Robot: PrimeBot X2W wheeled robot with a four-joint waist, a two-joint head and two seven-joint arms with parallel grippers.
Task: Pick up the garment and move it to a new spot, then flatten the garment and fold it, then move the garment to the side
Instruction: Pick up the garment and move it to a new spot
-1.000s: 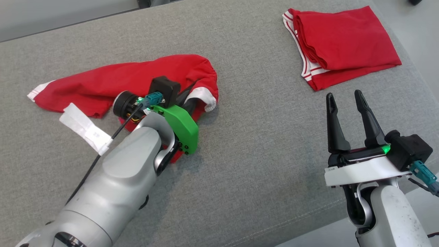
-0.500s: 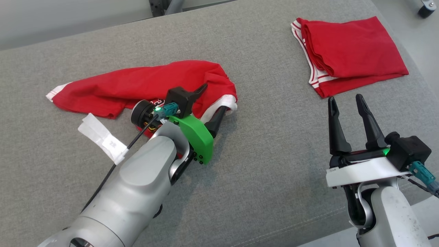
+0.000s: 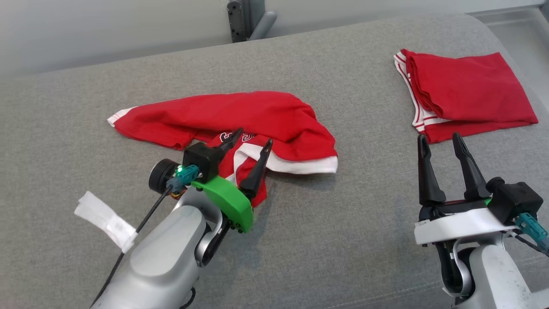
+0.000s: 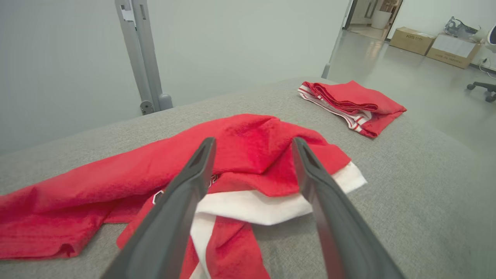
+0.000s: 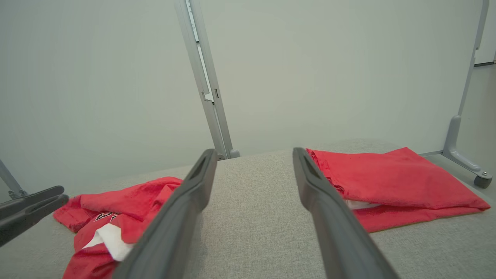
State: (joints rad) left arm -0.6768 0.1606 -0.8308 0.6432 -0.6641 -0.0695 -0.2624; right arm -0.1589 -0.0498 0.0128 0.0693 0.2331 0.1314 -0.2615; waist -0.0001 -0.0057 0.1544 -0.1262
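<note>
Your left gripper (image 3: 254, 136) stands wide open over the red garment (image 3: 257, 116) it has just released, crumpled at the middle of the grey cushion (image 3: 343, 240); your right gripper (image 3: 439, 137) waits open, empty. Flattening looks next.

White lettering (image 3: 224, 137) with a dark outline shows on the crumpled red garment (image 3: 257, 116), but folds hide most of it and no word can be read. A white paper tag (image 3: 105, 216) on a black cable (image 3: 146, 219), near the garment's front, carries faint marks too blurred to make out. Print on a cardboard box (image 4: 410, 37) far beyond the garment is too small to read.
</note>
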